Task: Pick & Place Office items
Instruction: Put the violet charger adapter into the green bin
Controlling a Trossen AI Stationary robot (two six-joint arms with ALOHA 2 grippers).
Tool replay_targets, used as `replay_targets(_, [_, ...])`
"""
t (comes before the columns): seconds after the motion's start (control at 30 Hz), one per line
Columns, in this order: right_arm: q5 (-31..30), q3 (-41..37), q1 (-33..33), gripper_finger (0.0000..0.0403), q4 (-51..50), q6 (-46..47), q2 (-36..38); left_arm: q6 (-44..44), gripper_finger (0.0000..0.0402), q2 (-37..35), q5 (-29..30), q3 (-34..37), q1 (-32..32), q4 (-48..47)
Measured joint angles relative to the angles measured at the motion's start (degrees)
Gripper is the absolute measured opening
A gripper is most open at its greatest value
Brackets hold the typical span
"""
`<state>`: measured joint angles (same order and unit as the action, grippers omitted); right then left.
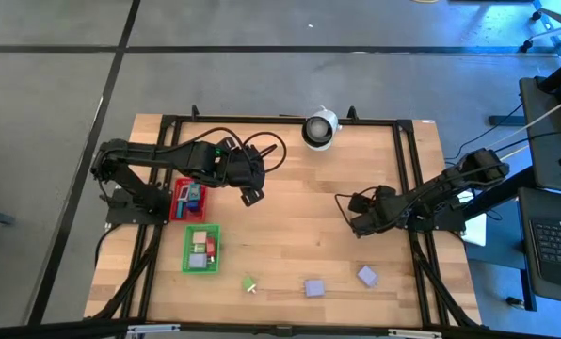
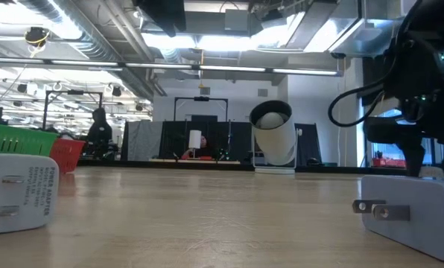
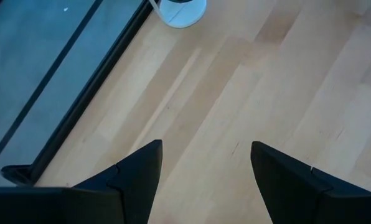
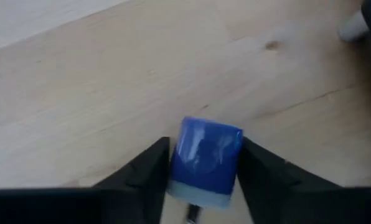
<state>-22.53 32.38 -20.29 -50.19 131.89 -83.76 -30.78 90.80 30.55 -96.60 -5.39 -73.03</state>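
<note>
my right gripper [image 4: 201, 168] is closing on a small blue piece [image 4: 205, 160], one finger on each side of it, and it hangs over the bare wood right of the table's middle [image 1: 348, 209]. the piece pokes out past the fingertips, so the hold may be shallow; i judge i should carry it level and slow, without any wrist roll, or it could slip out.

where it goes: the red tray [image 1: 189, 200] and the green tray [image 1: 201, 249] sit far off on the left side, both already holding a few pieces. that is a long reach for me, close to my left arm. my left gripper [image 3: 204, 168] hovers over bare wood just right of the red tray, fingers spread wide and holding nothing, so i would keep clear of it or set the piece down mid-table for it to take.

on release, i'd go low over the tray before parting my fingers, so the piece doesn't bounce off the mesh.

three more pieces wait near the front edge: a green one [image 1: 249, 284] and two lavender blocks [image 1: 313, 287] [image 1: 367, 275].
</note>
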Motion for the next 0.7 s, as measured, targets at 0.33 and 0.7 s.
replay_targets(0.33, [-6.72,2.57,0.07,0.0137,2.83,-4.94,6.83,-3.38,0.0241,0.0,0.36,0.02,0.0,0.04])
replay_targets(0.7, [-26.84,11.0,0.04,0.0138,15.53,-38.34,20.49,-7.68,0.0241,0.04,3.2,0.04,-0.02,0.84])
